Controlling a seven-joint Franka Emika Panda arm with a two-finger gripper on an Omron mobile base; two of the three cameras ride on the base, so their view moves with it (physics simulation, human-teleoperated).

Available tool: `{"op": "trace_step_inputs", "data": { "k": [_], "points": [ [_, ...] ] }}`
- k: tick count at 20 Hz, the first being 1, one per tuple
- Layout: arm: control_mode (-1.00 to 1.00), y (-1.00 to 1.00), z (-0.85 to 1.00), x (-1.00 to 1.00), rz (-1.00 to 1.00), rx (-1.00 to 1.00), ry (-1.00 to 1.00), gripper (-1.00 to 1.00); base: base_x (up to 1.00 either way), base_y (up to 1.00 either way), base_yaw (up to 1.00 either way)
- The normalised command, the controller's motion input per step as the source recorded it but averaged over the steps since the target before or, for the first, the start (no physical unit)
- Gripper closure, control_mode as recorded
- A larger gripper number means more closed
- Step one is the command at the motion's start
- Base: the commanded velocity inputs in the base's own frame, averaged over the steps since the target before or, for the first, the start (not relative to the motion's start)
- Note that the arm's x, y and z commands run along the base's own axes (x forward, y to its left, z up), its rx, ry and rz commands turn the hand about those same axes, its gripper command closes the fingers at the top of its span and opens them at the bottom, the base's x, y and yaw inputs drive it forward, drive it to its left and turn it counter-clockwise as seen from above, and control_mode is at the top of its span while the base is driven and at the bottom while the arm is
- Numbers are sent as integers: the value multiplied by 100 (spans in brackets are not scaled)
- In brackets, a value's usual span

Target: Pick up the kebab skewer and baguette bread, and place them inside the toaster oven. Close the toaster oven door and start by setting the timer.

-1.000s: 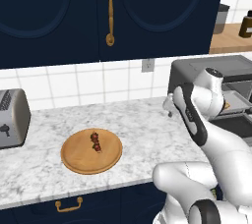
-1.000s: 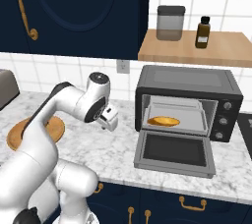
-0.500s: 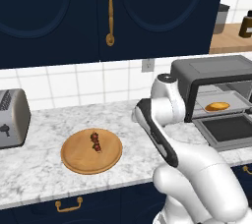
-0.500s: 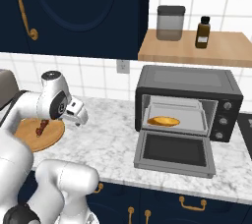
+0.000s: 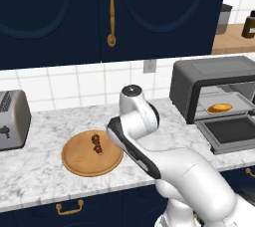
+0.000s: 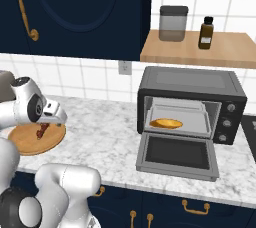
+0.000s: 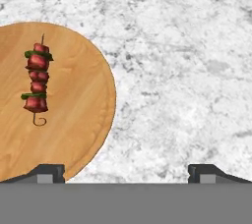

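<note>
The white two-finger gripper stands with its jaws spread wide and nothing between them, positioned above the white-grey marble countertop at the rim of the round wooden plate. One dark fingertip is over the plate edge; the other is over bare marble. The kebab skewer, a thin stick carrying dark red meat chunks with green pieces between them, lies flat near the centre of the plate, apart from both fingertips. The plate sits toward the front edge of the countertop, between the silver slot toaster at the left end and the large dark grey toaster oven at the right end. The toaster oven door is dropped fully open and lies level over the countertop. The small golden oblong baguette bread rests on the tray inside the oven cavity. Above the oven, a wooden shelf carries a grey lidded canister and a dark brown bottle, standing apart.
</note>
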Motion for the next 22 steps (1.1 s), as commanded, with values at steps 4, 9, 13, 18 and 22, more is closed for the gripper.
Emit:
{"op": "trace_step_inputs", "data": {
  "k": [4, 9, 13, 18, 22],
  "points": [
    [-100, 65, 0, 37, 13, -2, 3, -100, 0, 0, 0],
    [-100, 61, -23, 23, 5, 1, 1, -100, 0, 0, 0],
    [-100, 58, -46, 13, 0, 4, 0, -100, 0, 0, 0],
    [-100, 18, -29, 10, 0, 8, 3, -100, 0, 0, 0],
    [-100, 0, -24, 20, 0, 2, 4, -100, 0, 0, 0]
  ]
}}
